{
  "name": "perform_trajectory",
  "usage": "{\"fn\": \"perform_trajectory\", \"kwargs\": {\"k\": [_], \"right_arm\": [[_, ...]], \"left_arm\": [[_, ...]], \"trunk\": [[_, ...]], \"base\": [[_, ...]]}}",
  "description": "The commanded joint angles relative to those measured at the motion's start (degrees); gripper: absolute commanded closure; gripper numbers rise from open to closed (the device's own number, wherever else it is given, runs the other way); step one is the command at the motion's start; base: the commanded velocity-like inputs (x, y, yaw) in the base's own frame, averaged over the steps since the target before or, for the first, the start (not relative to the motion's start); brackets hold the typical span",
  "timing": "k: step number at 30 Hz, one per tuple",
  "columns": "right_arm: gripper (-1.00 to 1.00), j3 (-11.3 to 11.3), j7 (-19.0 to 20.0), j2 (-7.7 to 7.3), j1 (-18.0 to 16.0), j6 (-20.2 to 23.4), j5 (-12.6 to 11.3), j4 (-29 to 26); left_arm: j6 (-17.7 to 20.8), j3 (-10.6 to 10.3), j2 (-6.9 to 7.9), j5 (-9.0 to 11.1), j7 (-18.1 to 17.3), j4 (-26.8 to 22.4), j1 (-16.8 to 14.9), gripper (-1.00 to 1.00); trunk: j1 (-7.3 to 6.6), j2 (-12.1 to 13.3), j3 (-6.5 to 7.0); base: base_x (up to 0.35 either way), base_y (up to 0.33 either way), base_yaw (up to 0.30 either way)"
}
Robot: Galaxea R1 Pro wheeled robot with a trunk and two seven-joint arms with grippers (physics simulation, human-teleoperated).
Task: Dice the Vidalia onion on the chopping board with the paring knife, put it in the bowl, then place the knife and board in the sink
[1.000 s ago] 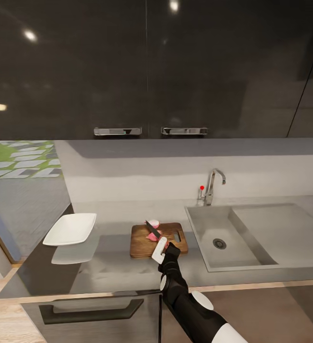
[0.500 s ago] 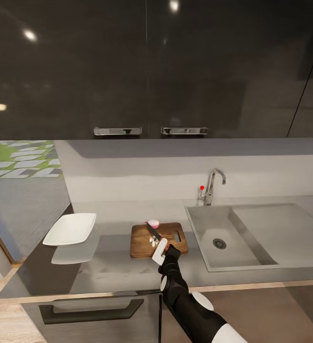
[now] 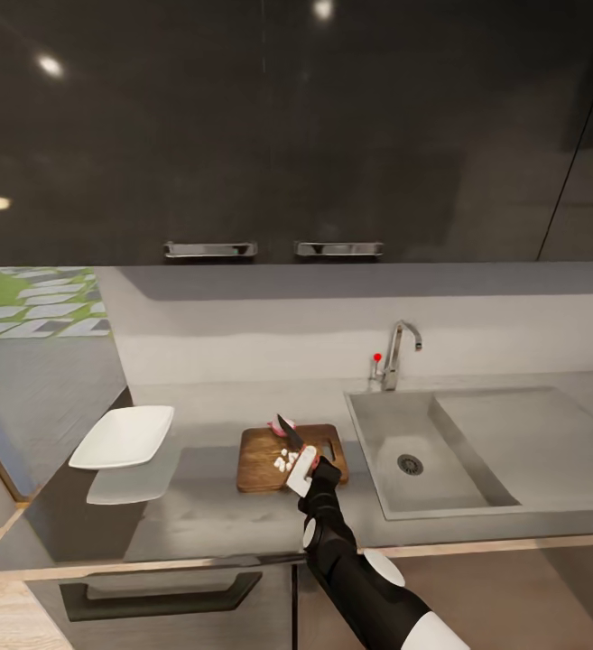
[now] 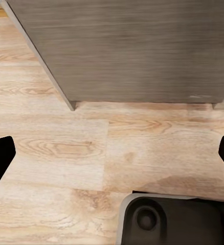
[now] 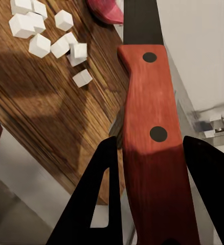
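My right gripper [image 3: 305, 466] is shut on the paring knife [image 3: 289, 431] over the chopping board [image 3: 258, 469]; the dark blade points up and away over the board's far edge. In the right wrist view the red-orange handle [image 5: 152, 153] sits between my dark fingers [image 5: 99, 204]. Several white onion cubes [image 3: 283, 460] lie on the board, and more diced onion [image 5: 45, 33] shows close up. A pink Vidalia onion piece [image 3: 277, 427] rests at the far edge, behind the blade. The white bowl [image 3: 123, 436] stands on the countertop [image 3: 206, 506] to the left. My left gripper [image 4: 112, 153] hangs open above the floor.
The sink [image 3: 382, 433] with its chrome tap [image 3: 395, 354] lies right of the board, its drainboard [image 3: 549, 442] further right. Dark wall cabinets [image 3: 296, 135] hang above. The wooden floor [image 4: 66, 148], a grey cabinet [image 4: 132, 46] and my base [image 4: 173, 219] are under the left wrist.
The pink onion piece under the blade has become white cubes on the board. The knife dipped low, then rose again. The whole picture shifted slightly left, so the camera moved.
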Motion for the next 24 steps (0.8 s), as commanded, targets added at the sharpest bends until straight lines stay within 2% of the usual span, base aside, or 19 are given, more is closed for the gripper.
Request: {"fn": "perform_trajectory", "kwargs": {"k": [1,22,24], "right_arm": [[1.0,0.2,-0.1,0.0,-0.1,0.4,0.1,0.0],[1.0,0.2,0.3,0.0,0.0,0.8,0.0,0.8],[1.0,0.3,1.5,0.0,0.0,0.9,0.0,0.8]], "left_arm": [[-0.1,-0.5,0.1,0.5,0.2,-0.1,0.0,-1.0],[-0.1,-0.5,0.07,0.5,0.2,-0.2,0.0,-1.0],[-0.1,-0.5,0.1,0.5,0.2,-0.2,0.0,-1.0]], "trunk": [[0.04,-0.1,-0.12],[0.04,-0.1,-0.12],[0.04,-0.1,-0.12]], "base": [[0.007,-0.008,0.0],[0.038,0.0,0.0],[0.0,0.0,0.0]]}}
